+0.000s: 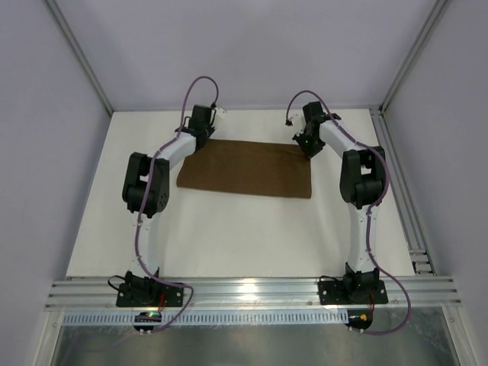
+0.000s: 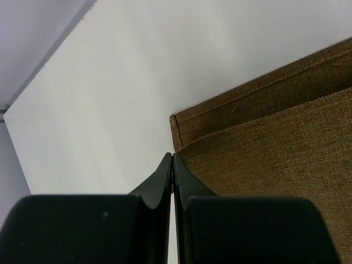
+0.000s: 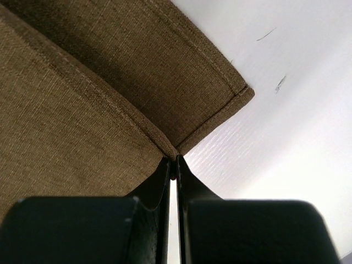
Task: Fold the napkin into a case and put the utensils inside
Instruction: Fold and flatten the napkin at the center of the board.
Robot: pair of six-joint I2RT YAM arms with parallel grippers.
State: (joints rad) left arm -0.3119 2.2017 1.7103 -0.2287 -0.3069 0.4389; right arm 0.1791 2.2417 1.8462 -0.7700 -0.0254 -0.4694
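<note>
Both arms reach to the far side of the white tabletop (image 1: 244, 229), where the dark brown, matte, woven-cloth napkin (image 1: 244, 168) lies as a wide oblong of 2 layers, each far corner met by 1 tool. Left tool (image 2: 172, 159): black fingers clenched tip to tip, apparently nipping the corner of the upper layer. The hemmed corner of the lower layer (image 2: 179, 124) shows just ahead of the tips, the cloth spreads to the tool's right, and bare tabletop lies to its left. Right tool (image 3: 176, 162): likewise clenched on the upper layer's corner, with the lower hemmed corner (image 3: 239, 93) ahead and to its right and the cloth to its left. The upper layer sits slightly short of the lower one at both corners. The fold is judged to be at an early stage: no narrow case is formed yet, and the orange-tan utensils appear in no view. Risks from here: each grip holds only the extreme tip of a corner, so a quick pull could let the cloth slip free. Unequal travel of the 2 tools would skew the fold line and leave a crooked case. A tool that also snags the lower layer would drag the whole napkin across the tabletop instead of folding it.
</note>
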